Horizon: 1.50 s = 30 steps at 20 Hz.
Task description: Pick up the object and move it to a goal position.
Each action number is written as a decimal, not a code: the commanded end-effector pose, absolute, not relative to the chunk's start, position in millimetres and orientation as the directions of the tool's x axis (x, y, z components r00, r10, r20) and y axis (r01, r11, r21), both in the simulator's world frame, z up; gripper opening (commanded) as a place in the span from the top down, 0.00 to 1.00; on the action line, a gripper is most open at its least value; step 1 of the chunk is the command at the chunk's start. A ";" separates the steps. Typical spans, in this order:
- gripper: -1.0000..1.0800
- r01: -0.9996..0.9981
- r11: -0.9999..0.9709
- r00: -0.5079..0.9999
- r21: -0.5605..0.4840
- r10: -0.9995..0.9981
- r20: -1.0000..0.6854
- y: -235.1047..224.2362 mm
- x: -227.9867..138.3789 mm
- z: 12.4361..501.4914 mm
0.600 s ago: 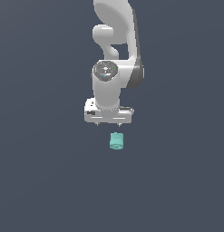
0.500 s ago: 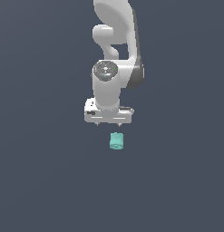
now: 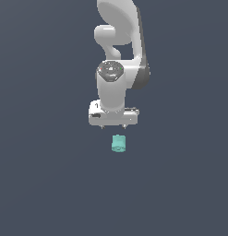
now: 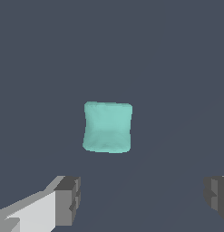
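Note:
The object (image 3: pixel 118 143) is a small teal stubby cylinder lying on the flat dark grey surface, a round mark showing on its near end. My gripper (image 3: pixel 113 126) hangs straight above and a little behind it, not touching it. In the wrist view the object (image 4: pixel 108 127) shows whole, ahead of the gap between the two fingers (image 4: pixel 68 200). Those fingers stand far apart, wider than the object, and my gripper (image 4: pixel 143 199) holds nothing.
The white arm (image 3: pixel 119 55) rises behind the gripper toward the top of the exterior view. Around the object only the plain dark grey floor (image 3: pixel 51 184) shows.

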<state>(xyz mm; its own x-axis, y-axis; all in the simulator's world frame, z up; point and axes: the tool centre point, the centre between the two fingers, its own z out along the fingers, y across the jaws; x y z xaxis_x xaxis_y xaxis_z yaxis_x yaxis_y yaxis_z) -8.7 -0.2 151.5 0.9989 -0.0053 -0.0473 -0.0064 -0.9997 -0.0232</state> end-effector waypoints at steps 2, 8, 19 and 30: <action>0.04 -0.003 -1.000 0.999 -0.025 -0.002 -0.047 0.6 -8.5 151.8; 0.04 -0.011 -1.000 0.999 -0.020 -0.010 -0.041 4.3 -4.1 143.0; 0.04 -0.050 -0.999 0.999 -0.002 -0.050 -0.005 24.8 15.3 96.9; 0.04 -0.054 -0.999 0.999 0.000 -0.054 -0.002 27.6 16.4 81.4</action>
<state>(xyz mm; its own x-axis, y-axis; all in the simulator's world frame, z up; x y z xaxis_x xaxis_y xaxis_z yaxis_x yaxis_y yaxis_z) 16.9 27.7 85.8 0.9986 -0.0537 -0.0013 -0.0537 -0.9986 -0.0006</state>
